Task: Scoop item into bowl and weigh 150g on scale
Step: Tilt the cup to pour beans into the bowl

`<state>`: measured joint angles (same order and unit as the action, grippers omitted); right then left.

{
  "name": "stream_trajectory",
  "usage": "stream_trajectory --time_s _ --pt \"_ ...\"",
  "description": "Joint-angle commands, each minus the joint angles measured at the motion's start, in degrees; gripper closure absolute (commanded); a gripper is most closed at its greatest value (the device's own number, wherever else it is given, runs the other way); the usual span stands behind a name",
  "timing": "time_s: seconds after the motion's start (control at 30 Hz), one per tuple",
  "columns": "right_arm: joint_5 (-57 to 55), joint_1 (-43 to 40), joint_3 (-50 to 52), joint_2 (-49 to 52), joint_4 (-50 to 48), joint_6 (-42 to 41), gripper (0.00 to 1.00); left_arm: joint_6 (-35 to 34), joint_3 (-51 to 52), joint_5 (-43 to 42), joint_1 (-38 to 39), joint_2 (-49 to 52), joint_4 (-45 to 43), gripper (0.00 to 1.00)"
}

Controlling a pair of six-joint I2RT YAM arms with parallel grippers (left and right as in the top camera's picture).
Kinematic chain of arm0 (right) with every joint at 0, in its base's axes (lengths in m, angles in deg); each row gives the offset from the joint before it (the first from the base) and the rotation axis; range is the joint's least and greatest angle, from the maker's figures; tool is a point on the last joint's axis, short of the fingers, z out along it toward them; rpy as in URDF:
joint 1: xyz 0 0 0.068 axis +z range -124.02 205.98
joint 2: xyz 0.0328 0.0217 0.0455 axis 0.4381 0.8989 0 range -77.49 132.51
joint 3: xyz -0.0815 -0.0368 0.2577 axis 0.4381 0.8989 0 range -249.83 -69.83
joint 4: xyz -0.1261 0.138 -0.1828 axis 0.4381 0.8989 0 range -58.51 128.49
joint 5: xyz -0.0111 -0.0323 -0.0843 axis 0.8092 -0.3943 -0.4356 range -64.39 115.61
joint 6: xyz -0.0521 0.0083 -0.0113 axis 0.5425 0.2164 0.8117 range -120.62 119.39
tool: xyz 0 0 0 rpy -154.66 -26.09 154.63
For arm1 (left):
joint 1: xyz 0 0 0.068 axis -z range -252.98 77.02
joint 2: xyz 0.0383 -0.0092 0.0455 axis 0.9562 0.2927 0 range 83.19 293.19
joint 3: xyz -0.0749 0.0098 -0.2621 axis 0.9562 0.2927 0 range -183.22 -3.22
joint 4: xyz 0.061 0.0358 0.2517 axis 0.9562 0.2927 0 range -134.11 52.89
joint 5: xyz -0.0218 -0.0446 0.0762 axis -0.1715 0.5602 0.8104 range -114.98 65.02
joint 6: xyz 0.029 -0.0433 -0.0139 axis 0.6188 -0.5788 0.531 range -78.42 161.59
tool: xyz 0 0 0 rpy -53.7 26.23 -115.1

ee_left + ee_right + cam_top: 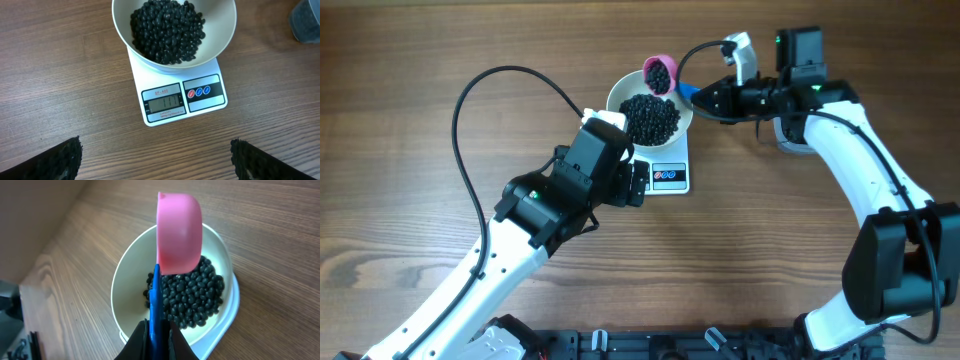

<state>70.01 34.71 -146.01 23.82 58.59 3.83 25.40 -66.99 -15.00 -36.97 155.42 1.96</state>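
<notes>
A brown wood-grain table point(400, 120) fills every view. Seen from overhead, the left arm point(510, 235) reaches in from 7 o'clock and the right arm point(860, 170) from 4 o'clock, both ending near the bowl and scale. The left gripper point(160, 162) stands with its jaws spread wide and nothing between them, at about 8 o'clock of the scale point(200, 102), whose grey display faces it; the digits are too faint to read with confidence. The white bowl point(225, 20) sits on the scale's platform, covering its far half. The right gripper point(159, 342), at the bowl's 3 o'clock in the overhead view, is clamped tight on the blue handle point(155, 305) of a pink scoop point(179, 230). The scoop's cup hangs over the bowl's rim at 1 o'clock, with dark pieces showing inside it from overhead. The small black beans point(167, 30) lie heaped in the middle of the bowl
</notes>
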Motion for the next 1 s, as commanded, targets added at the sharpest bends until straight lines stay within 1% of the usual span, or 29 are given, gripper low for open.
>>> stream_trajectory --time_s 0.0,0.03,0.13,0.2,0.27,0.3,0.33,0.4,0.47,0.53,0.6,0.67,0.7,0.73,0.77,0.83,0.9,0.97 --pt "-5.0 1.7 -0.4 0.8 0.6 2.2 0.96 0.8 -0.9 -0.5 0.2 0.1 -0.2 0.0" --pt "-3.0 2.3 -0.4 0.8 0.7 3.1 0.96 0.7 -0.9 -0.5 0.2 0.1 -0.2 0.0" --pt "-9.8 3.7 -0.4 0.7 1.6 3.1 0.96 0.7 -0.9 -0.5 0.2 0.1 -0.2 0.0" --pt "-9.1 3.9 -0.4 0.7 1.5 3.1 0.96 0.8 -0.9 -0.5 0.2 0.1 -0.2 0.0" --pt "-15.0 3.8 -0.4 0.7 1.7 2.9 0.96 0.7 -0.9 -0.5 0.2 0.1 -0.2 0.0" --pt "-13.3 3.9 -0.4 0.7 1.7 3.1 0.96 0.8 -0.9 -0.5 0.2 0.1 -0.2 0.0" --pt "-7.9 3.9 -0.4 0.7 1.7 3.4 0.96 0.7 -0.9 -0.5 0.2 0.1 -0.2 0.0" --pt "-7.9 3.8 -0.4 0.7 2.4 4.4 0.96 0.7 -0.9 -0.5 0.2 0.1 -0.2 0.0" --pt "-4.0 3.8 -0.4 0.7 3.5 6.0 0.96 0.8 -0.9 -0.5 0.2 0.1 -0.2 0.0" --pt "-7.1 3.8 -0.4 0.7 3.6 5.0 0.96 0.8 -0.9 -0.5 0.2 0.1 -0.2 0.0" --pt "-6.1 3.8 -0.4 0.7 3.7 4.6 0.96 0.8 -0.9 -0.5 0.2 0.1 -0.2 0.0" --pt "-10.8 3.8 -0.4 0.7 3.8 3.6 0.96 0.8 -0.9 -0.5 0.2 0.1 -0.2 0.0" --pt "-9.2 3.8 -0.4 0.7 3.8 3.1 0.96 0.8 -0.9 -0.5 0.2 0.1 -0.2 0.0" --pt "-5.3 3.8 -0.4 0.7 3.8 5.1 0.96 0.8 -0.9 -0.5 0.2 0.1 -0.2 0.0" --pt "-6.5 3.8 -0.4 0.7 3.8 6.0 0.96 0.7 -0.9 -0.5 0.2 0.1 -0.2 0.0" --pt "-11.1 3.8 -0.4 0.7 4.0 4.5 0.96 0.7 -0.9 -0.5 0.2 0.1 -0.2 0.0" --pt "-6.0 3.8 -0.4 0.6 4.0 6.2 0.96 0.8 -0.9 -0.5 0.2 0.1 -0.2 0.0" --pt "-11.3 3.8 -0.4 0.6 4.3 4.7 0.96 0.7 -0.9 -0.5 0.2 0.1 -0.2 0.0"
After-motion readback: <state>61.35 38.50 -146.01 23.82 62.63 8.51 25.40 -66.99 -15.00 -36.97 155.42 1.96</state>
